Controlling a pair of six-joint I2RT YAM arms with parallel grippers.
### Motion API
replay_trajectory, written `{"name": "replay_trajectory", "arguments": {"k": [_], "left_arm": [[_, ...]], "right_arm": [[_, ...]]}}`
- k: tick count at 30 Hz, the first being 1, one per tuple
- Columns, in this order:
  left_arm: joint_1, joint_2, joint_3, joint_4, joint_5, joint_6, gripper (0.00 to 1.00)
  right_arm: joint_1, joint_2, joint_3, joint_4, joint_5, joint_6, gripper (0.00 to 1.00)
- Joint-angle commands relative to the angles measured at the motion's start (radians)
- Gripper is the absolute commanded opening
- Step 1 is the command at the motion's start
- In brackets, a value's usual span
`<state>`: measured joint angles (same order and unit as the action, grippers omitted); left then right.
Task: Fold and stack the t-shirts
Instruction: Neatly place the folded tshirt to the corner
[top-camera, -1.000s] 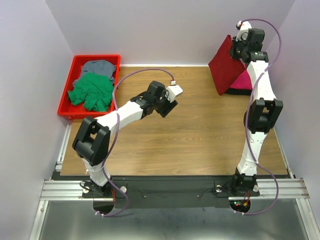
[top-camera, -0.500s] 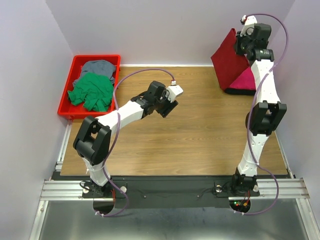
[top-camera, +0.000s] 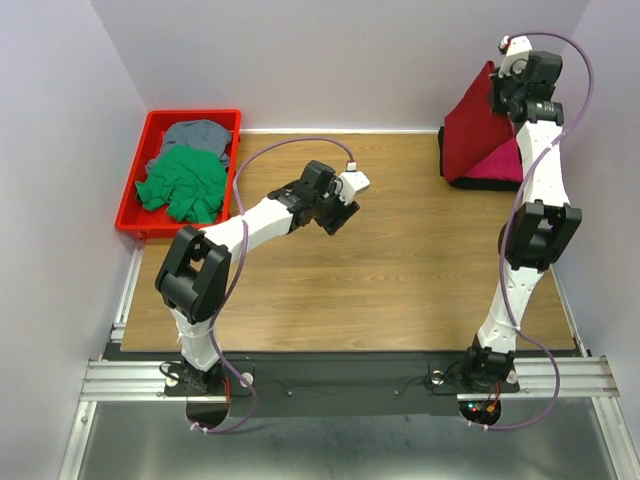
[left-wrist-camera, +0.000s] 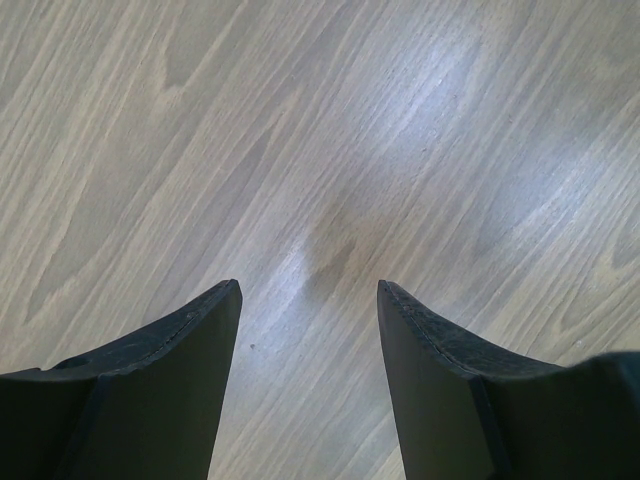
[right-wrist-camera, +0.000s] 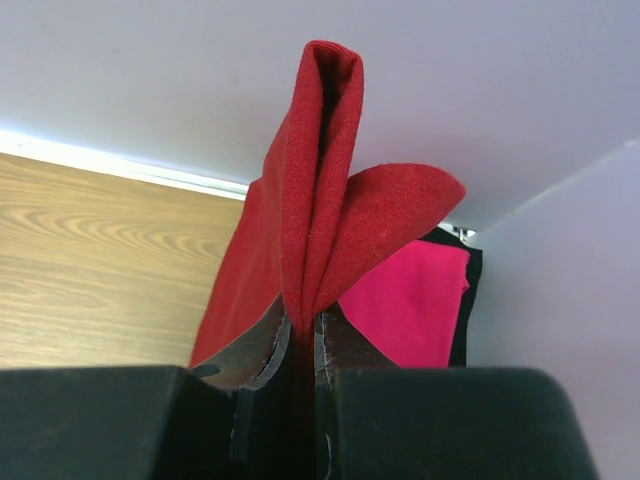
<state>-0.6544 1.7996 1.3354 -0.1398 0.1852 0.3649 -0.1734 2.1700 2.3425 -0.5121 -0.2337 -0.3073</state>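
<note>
Wood-grain worktop (left-wrist-camera: 300, 120) lay bare beneath the spread left jaws. Right jaws pinched the dark red t-shirt (top-camera: 470, 135) by its fold, cloth draping below them onto the bright pink t-shirt (top-camera: 500, 162); best to lower slowly, square edges, then release

Entry: legible text, labels, brands, numbers, signs. None could be read in any of the three views.
</note>
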Motion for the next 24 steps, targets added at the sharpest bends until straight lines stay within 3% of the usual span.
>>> {"name": "replay_trajectory", "arguments": {"k": [1,24], "left_arm": [[-0.004,0.003,0.065,-0.009,0.022,0.011,0.68],[-0.004,0.053,0.128,-0.066,0.03,0.029,0.68]], "right_arm": [[-0.028,0.019,0.054,0.067,0.001,-0.058,0.01],[-0.127,0.228,0.155,0.145,-0.012,-0.231,0.01]]}}
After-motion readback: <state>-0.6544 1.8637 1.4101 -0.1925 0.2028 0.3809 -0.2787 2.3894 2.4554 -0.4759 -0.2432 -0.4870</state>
